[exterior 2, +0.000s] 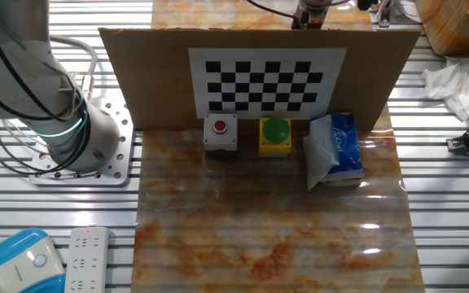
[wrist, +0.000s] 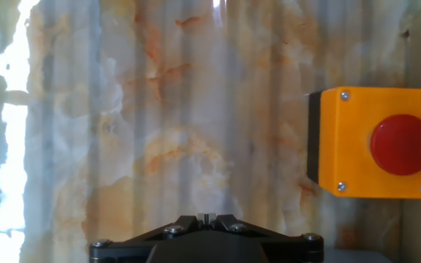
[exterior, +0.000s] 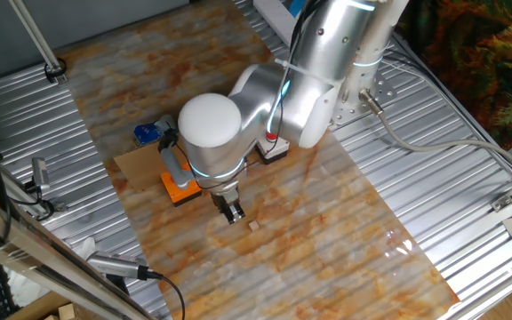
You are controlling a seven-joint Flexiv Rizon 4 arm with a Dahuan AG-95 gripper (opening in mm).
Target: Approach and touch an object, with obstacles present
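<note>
A: Cardboard strip [exterior 2: 153,81] w/ checkerboard stands upright across the counter's [exterior 2: 267,244] middle in the other fixed view; red-button box [exterior 2: 220,133], green-button box [exterior 2: 275,134], tissue pack [exterior 2: 336,150] just in front.

B: Gripper [exterior: 233,212]?

A: Fingers pressed together, pointing down over the mat, orange red-button box [wrist: 375,142] just beside.

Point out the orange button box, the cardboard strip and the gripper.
Orange button box [wrist: 357,142]: hand view, on its orange face left of the red button.
Cardboard strip [exterior 2: 149,77]: the other fixed view, on the bare brown left part.
Gripper [exterior: 233,213]: one fixed view, at the dark fingertips.
</note>
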